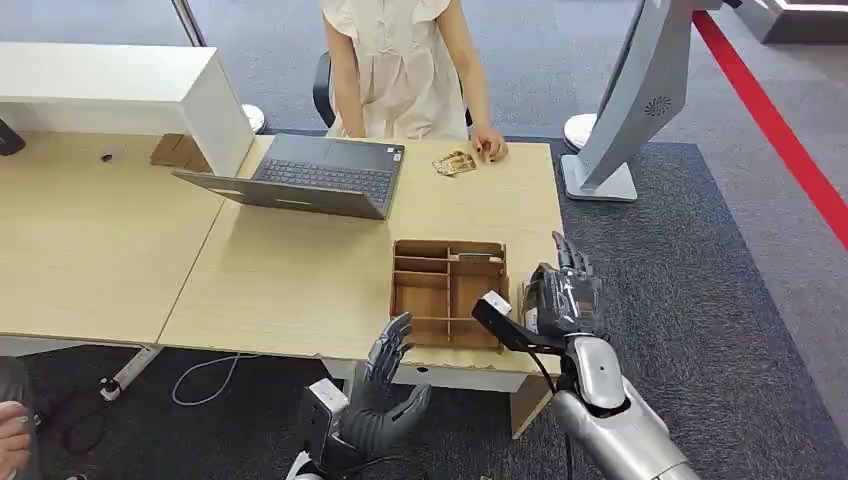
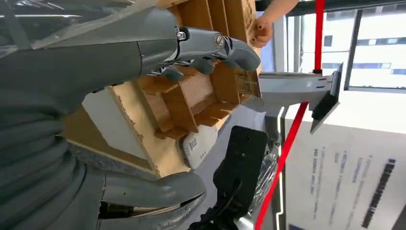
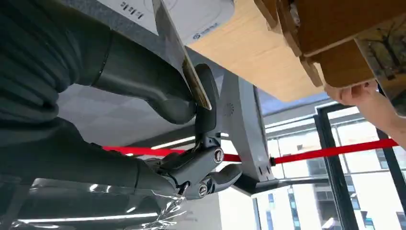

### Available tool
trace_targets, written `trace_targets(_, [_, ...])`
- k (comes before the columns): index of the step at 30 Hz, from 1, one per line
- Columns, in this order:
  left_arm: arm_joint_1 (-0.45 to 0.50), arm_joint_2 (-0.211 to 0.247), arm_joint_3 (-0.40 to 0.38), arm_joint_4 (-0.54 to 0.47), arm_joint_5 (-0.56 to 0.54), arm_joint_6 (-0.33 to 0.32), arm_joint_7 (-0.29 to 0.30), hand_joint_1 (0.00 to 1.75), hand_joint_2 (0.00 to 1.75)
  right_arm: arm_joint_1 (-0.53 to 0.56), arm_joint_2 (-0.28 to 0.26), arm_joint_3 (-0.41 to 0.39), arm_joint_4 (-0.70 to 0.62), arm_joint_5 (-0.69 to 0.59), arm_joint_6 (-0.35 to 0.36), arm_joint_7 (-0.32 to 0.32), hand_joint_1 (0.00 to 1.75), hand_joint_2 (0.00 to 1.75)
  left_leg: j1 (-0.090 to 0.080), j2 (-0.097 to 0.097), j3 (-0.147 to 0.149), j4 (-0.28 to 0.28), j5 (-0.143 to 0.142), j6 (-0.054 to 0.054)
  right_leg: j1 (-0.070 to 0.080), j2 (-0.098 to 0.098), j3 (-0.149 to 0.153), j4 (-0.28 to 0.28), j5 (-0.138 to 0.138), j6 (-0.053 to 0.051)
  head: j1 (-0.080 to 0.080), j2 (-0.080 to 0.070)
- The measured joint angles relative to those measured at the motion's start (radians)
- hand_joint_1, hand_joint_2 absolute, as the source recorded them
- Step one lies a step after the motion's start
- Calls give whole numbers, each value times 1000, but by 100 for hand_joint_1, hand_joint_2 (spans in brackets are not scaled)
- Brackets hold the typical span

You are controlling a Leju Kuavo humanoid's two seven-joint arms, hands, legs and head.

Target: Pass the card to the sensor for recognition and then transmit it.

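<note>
1. A pale wooden table (image 1: 290, 270) stands on dark carpet; an open laptop (image 1: 310, 178) sits far beyond the left hand (image 1: 385, 395), whose fingers (image 1: 392, 345) are spread, holding nothing.
2. A wooden divided tray (image 1: 448, 290) lies at the table's near edge, between both hands.
3. The right hand (image 1: 562, 295), off the table's right edge, pinches a card (image 3: 184, 60) between thumb and fingers.
4. Beyond it, a person's hand (image 1: 490, 148) rests beside more cards (image 1: 453, 163); a grey stand (image 1: 625, 110) rises on the right.

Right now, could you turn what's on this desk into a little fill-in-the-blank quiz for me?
1. The open laptop sits on the ____.
2. The wooden organizer lies nearest the robot's ____ hand.
3. The left hand holds ____.
4. A person's hand rests beside the ____.

Missing: table; right; nothing; cards
</note>
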Motion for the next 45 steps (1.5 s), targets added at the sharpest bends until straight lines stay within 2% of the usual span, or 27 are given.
trace_targets(6, [0, -1, 0, 3, -1, 0, 1, 0, 175, 0, 14, 0, 69, -49, -4, -37, 175, 175, 0, 0, 0, 0, 0, 0, 0, 0, 0, 0, 0, 0, 0, 0])
trace_targets(15, [-2, -1, 1, 3, -3, 0, 1, 0, 175, 0, 30, 0, 133, -61, -10, -51, 175, 175, 0, 0, 0, 0, 0, 0, 0, 0, 0, 0, 0, 0, 0, 0])
trace_targets(22, [-2, -2, 2, 5, -6, -7, -1, 0, 175, -4, 43, 0, 189, -92, -47, -79, 175, 175, 0, 0, 0, 0, 0, 0, 0, 0, 0, 0, 0, 0, 0, 0])
trace_targets(31, [1, -9, 16, 20, -11, -11, -17, 0, 175, -15, 52, 0, 224, -108, -72, -80, 175, 175, 0, 0, 0, 0, 0, 0, 0, 0, 0, 0, 0, 0, 0, 0])
trace_targets(38, [2, -15, 25, 34, -12, -14, -33, 0, 175, -31, 45, -10, 194, -52, -96, -31, 175, 175, 0, 0, 0, 0, 0, 0, 0, 0, 0, 0, 0, 0, 0, 0])
trace_targets(45, [2, -24, 37, 55, -18, -19, -43, 0, 175, -58, 0, -77, 20, 31, -91, 40, 175, 175, 0, 0, 0, 0, 0, 0, 0, 0, 0, 0, 0, 0, 0, 0])
